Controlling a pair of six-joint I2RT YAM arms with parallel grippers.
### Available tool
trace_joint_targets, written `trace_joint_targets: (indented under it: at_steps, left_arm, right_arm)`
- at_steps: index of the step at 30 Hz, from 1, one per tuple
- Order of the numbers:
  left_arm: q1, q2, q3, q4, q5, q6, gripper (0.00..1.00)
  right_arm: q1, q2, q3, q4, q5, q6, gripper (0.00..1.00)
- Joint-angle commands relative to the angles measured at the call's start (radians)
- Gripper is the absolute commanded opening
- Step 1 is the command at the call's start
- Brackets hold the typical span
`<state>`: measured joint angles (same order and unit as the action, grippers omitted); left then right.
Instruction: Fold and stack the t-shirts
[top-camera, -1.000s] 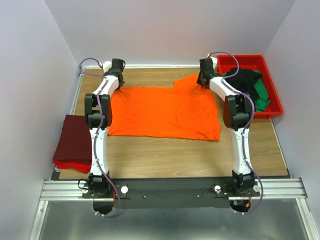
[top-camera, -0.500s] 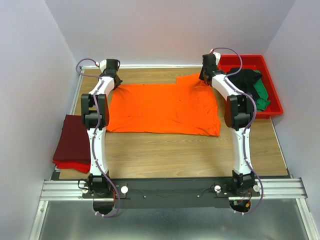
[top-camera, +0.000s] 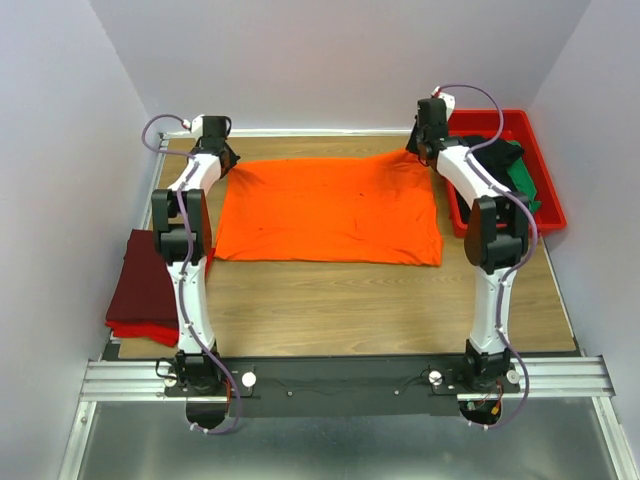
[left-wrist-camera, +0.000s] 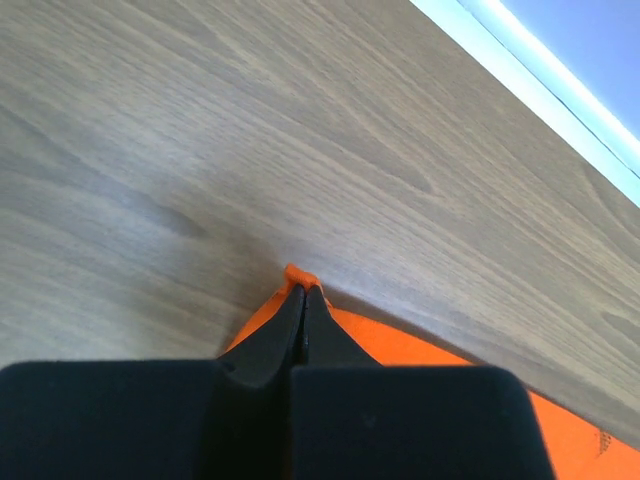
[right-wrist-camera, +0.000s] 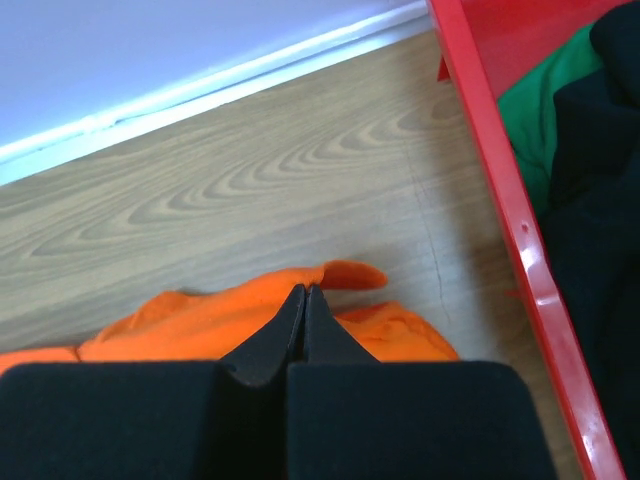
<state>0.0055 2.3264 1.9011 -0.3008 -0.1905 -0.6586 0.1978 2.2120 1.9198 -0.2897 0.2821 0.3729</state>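
left claw (left-wrist-camera: 303, 298) and right claw (right-wrist-camera: 305, 300) both clenched on far corners of the orange shirt (top-camera: 330, 208); black shirt (right-wrist-camera: 600, 230) in the tray (right-wrist-camera: 497, 180) runs off frame.

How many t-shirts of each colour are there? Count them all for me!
orange t-shirt: 1
maroon t-shirt: 1
red t-shirt: 1, peeking out under the maroon one
black t-shirt: 1
green t-shirt: 1
Total: 5 that show; more could hide in the piles.
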Motion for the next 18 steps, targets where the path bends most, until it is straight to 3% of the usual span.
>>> trace_joint_targets:
  at_steps: [1, 18]
  left_arm:
    - [0.016, -0.093, -0.074, 0.046, 0.025, -0.001, 0.00]
    - [0.016, -0.377, -0.457, 0.101, 0.049, -0.062, 0.00]
  right_arm:
    - [-0.006, -0.077, -0.108, 0.007, -0.017, 0.027, 0.00]
    - [-0.006, -0.423, -0.590, 0.038, -0.054, 0.159, 0.00]
